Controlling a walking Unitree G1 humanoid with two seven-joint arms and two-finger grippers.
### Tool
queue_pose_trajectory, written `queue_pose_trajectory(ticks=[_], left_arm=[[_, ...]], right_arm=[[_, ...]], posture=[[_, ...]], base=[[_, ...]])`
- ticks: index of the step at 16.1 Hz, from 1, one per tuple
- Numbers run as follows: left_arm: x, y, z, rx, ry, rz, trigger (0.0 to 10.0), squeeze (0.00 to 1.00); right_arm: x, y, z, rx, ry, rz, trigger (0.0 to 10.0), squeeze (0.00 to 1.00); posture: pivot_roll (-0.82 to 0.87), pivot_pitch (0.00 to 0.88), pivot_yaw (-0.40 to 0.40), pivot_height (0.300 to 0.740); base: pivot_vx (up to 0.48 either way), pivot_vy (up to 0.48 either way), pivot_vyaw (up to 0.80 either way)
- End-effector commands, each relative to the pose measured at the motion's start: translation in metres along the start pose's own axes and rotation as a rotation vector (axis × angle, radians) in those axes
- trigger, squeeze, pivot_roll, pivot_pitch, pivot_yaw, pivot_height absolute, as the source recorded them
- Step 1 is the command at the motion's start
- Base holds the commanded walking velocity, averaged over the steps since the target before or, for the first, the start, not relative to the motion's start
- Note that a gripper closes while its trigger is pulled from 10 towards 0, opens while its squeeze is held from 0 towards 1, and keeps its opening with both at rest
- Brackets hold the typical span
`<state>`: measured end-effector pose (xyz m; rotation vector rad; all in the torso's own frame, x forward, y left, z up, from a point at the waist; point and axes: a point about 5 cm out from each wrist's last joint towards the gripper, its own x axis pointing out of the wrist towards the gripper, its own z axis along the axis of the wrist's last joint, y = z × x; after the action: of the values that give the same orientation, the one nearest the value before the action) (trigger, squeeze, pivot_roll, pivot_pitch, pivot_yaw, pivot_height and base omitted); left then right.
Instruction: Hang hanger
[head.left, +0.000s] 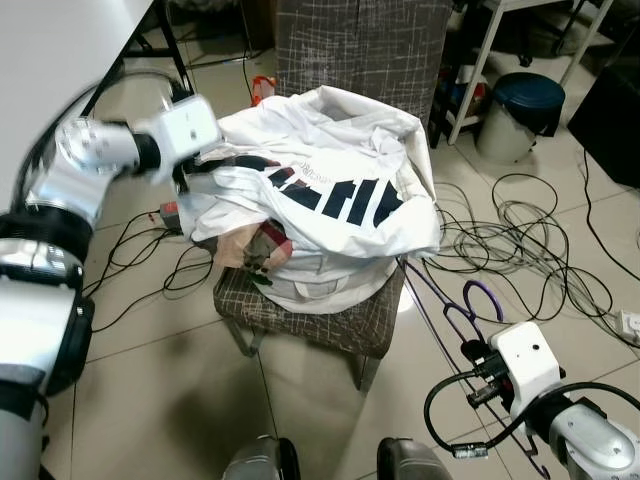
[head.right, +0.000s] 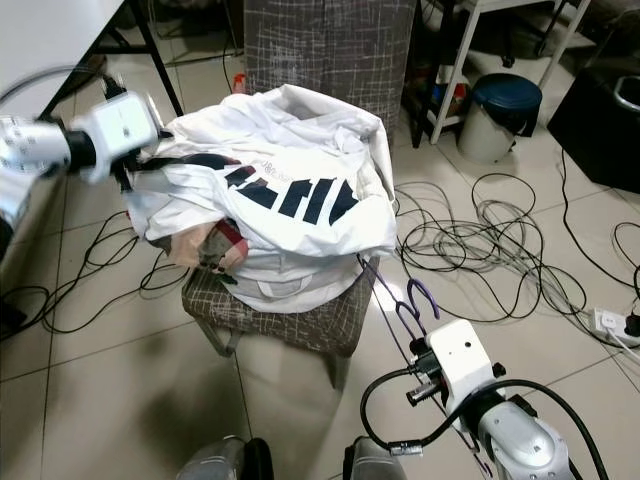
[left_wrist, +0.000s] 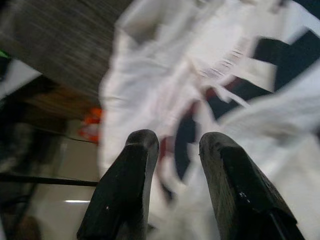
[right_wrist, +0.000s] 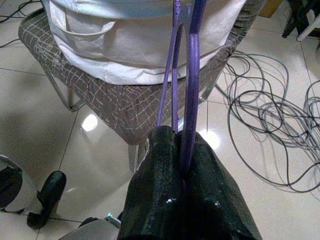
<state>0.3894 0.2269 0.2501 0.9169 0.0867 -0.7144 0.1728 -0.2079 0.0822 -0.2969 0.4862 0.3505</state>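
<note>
Tiled floor (head.left: 170, 400): pale and glossy, carrying everything listed below.

Chair (head.left: 330, 330): grey upholstery with a light grid pattern, tall backrest, seat almost wholly covered by laundry.

White garment (head.left: 330, 190): large, crumpled, with bold dark blue lettering, heaped on the chair seat; a red-patterned cloth (head.left: 265, 245) showed beneath it at the robot's left.

White tabletop (head.left: 50, 60): stood at far left, on black legs.

Bin (head.left: 520, 115): pale body, dark blue lid, stood beyond the chair to the right, beside a white frame.

Cables (head.left: 530, 240): grey and black, looped loosely across the floor right of the chair; more black cable lay on the left side.

Left gripper (left_wrist: 177, 150): raised at the left edge of the laundry heap, fingers (left_wrist: 130, 185) apart with nothing between them, tips just in front of the white garment. The wrist view was blurred.

Right gripper (right_wrist: 182, 145): low, in front of the chair and to its right, fingers together and clamped on the purple hanger (right_wrist: 192, 75).

Purple hanger: thin, held near its middle; its rods ran from the right gripper up toward the chair's front edge, reaching the hem of the white garment. A curved purple hook (head.left: 480, 300) showed near the gripper.
</note>
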Motion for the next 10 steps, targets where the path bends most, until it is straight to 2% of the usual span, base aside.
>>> queue_pose_trajectory(ticks=[1,2,3,4,5,6,8,9,10], left_arm=[[-0.009,0.01,-0.002,-0.009,0.02,0.031,10.0,0.0],[-0.011,0.01,-0.005,0.016,0.054,0.023,10.0,0.0],[-0.015,0.013,-0.01,0.0,0.089,0.046,10.0,0.0],[-0.018,0.016,-0.012,-0.03,0.098,0.055,10.0,0.0],[-0.023,0.018,-0.013,-0.11,0.068,0.022,10.0,0.0],[-0.028,0.017,-0.012,-0.177,0.026,-0.045,10.0,0.98],[-0.032,0.012,-0.016,-0.257,0.024,-0.156,10.0,1.0],[-0.032,0.01,-0.02,-0.333,0.029,-0.156,10.0,1.0],[-0.031,0.011,-0.023,-0.39,0.034,-0.108,10.0,1.0]], right_arm=[[-0.002,0.001,0.002,-0.003,-0.011,0.004,10.0,0.0],[-0.001,0.002,0.003,-0.004,-0.012,0.006,10.0,0.0],[-0.001,0.002,0.003,-0.004,-0.013,0.007,10.0,0.0],[-0.001,0.002,0.003,-0.004,-0.012,0.006,10.0,0.0],[-0.001,0.002,0.003,-0.003,-0.011,0.007,10.0,0.0],[-0.002,0.002,0.002,-0.003,-0.009,0.008,10.0,0.0],[-0.002,0.002,0.002,-0.002,-0.009,0.008,10.0,0.0],[-0.001,0.003,0.003,-0.002,-0.01,0.01,10.0,0.0],[0.0,0.003,0.003,-0.002,-0.011,0.013,10.0,0.0]], posture=[[-0.17,0.104,0.081,0.74],[-0.17,0.104,0.081,0.74],[-0.18,0.106,0.083,0.74],[-0.17,0.106,0.081,0.74],[-0.17,0.107,0.08,0.74],[-0.17,0.107,0.08,0.74],[-0.17,0.108,0.079,0.74],[-0.16,0.108,0.077,0.74],[-0.16,0.108,0.077,0.74]], base=[[0.0,0.0,0.0],[0.0,0.0,0.0],[0.0,0.0,0.0],[0.0,0.0,0.0],[0.0,0.0,0.0],[0.0,0.0,0.0],[0.0,0.0,0.0],[0.0,0.0,0.0],[0.0,0.0,0.0]])
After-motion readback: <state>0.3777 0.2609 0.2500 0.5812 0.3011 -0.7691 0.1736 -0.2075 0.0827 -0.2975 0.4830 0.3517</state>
